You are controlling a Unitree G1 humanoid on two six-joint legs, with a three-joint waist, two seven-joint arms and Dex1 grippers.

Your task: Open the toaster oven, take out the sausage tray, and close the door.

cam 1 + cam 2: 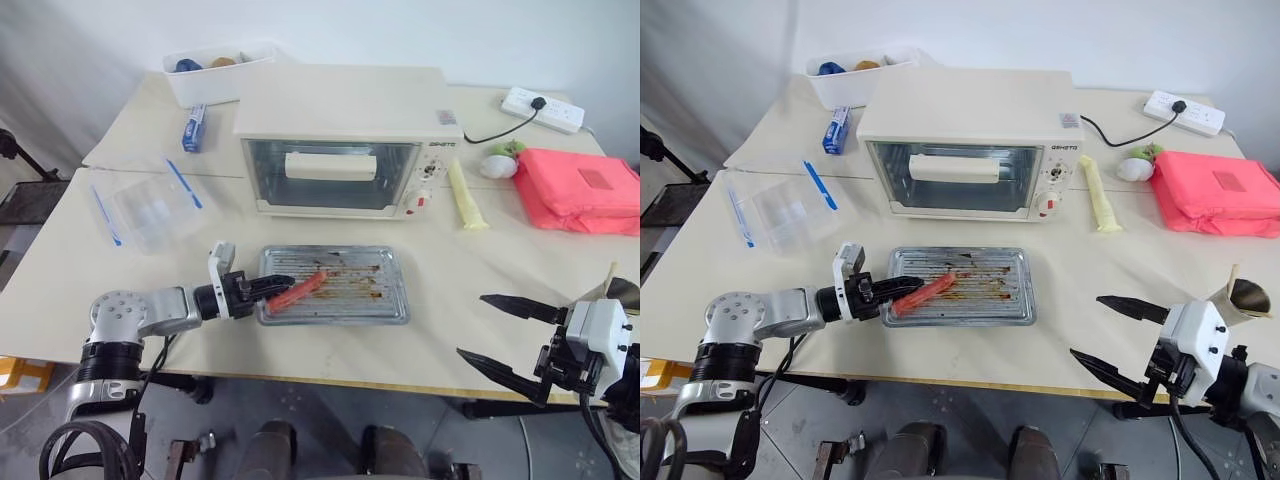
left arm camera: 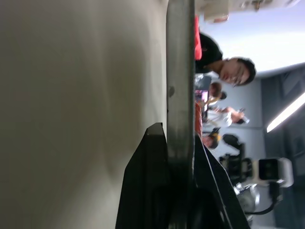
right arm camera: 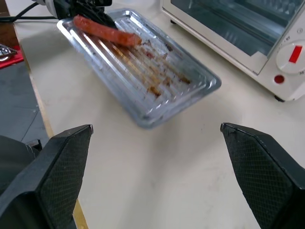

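sausage tray (image 1: 335, 286) is held just above the cream worktop (image 1: 440, 310), just in front of the toaster oven (image 1: 345, 140) and apart from it. its ribbed silver bottom carries brown greasy marks and a red sausage (image 1: 300, 289) lying aslant near its left end. the left tool (image 1: 268, 287) reaches in from the left and is clenched on the tray's left rim; the left wrist view shows the thin metal edge pinched between the two black fingers (image 2: 152, 181). the right tool (image 1: 500, 335) hovers over the front right part of the worktop, well apart from the tray, released with its jaws spread wide and nothing between them; its two fingers (image 3: 57, 167) frame the tray and the oven's front corner in the right wrist view.

the oven's glass door (image 1: 330, 172) stands upright and closed, its cream bar handle (image 1: 331, 166) across the glass, with the knobs and one red control on the panel at the right. left of the oven lies a clear plastic container (image 1: 150, 207) with blue clips, and behind it a white bin (image 1: 215, 75). right of the oven lie a pale yellow stick-like item (image 1: 466, 197), a folded red cloth (image 1: 582, 190) and a white power strip (image 1: 543, 109).
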